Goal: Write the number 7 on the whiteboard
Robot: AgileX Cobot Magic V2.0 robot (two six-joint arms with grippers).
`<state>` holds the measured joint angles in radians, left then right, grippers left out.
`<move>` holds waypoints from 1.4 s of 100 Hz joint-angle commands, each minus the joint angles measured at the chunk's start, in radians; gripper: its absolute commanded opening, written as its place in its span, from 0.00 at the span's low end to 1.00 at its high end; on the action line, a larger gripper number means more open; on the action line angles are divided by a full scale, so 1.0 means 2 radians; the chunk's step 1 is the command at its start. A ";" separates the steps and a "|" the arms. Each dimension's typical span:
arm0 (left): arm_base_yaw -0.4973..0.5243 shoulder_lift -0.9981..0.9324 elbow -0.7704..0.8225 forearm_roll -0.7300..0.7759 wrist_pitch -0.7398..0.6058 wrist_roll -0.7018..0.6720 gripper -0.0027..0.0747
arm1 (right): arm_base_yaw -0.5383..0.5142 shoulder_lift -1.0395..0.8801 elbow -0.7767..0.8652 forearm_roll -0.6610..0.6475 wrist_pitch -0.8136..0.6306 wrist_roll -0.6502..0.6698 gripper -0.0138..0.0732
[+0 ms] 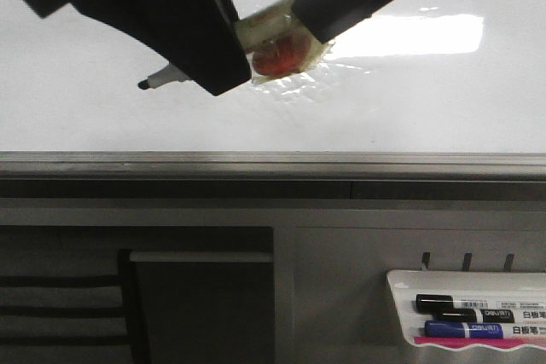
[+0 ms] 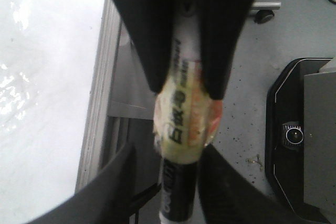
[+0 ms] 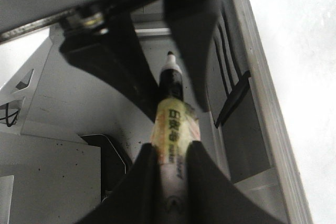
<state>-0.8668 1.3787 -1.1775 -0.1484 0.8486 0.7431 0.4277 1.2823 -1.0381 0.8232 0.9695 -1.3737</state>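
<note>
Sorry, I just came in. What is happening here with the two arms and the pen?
The right gripper is closed on one marker above the whiteboard. The left gripper is open around the marker and the right gripper grips the barrel on one side of its taped middle. The black tip is uncapped and points left in the front view. No number 7 is visible on the board. Three more markers lie in a white tray below the board.
</note>
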 commanded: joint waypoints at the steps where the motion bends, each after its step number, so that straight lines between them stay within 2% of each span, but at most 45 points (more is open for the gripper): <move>1: -0.004 -0.014 -0.017 -0.006 -0.036 -0.007 0.56 | -0.001 -0.010 -0.016 0.024 -0.010 -0.004 0.08; 17: -0.004 -0.013 -0.017 -0.006 -0.037 -0.007 0.54 | -0.008 -0.023 -0.016 -0.004 -0.026 0.034 0.08; 40: -0.004 -0.013 -0.017 -0.010 -0.034 -0.007 0.48 | -0.022 -0.061 -0.028 -0.157 -0.022 0.185 0.08; 56: 0.014 -0.036 -0.017 -0.008 -0.026 -0.075 0.42 | -0.041 -0.090 -0.028 -0.196 -0.022 0.259 0.08; 81: 0.104 -0.111 -0.001 -0.026 -0.031 -0.140 0.33 | -0.117 -0.130 -0.008 -0.192 -0.045 0.371 0.08; 91: 0.138 -0.150 0.039 -0.049 -0.054 -0.140 0.30 | -0.139 -0.140 0.022 -0.151 -0.067 0.373 0.08; 104: 0.167 -0.205 0.114 -0.063 -0.117 -0.140 0.26 | -0.139 -0.146 0.052 -0.112 -0.127 0.359 0.08; 116: 0.176 -0.246 0.158 -0.064 -0.172 -0.140 0.22 | -0.135 -0.136 0.044 -0.079 -0.127 0.360 0.08; 131: 0.176 -0.258 0.169 -0.064 -0.184 -0.140 0.18 | -0.133 -0.076 -0.040 -0.067 -0.078 0.373 0.08; 140: 0.176 -0.254 0.169 -0.064 -0.184 -0.140 0.15 | -0.113 -0.063 -0.045 -0.066 -0.125 0.373 0.08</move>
<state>-0.5174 0.8741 -0.8140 -0.2536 0.5587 0.4751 0.1735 1.1465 -1.0867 0.6474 0.8085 -0.6274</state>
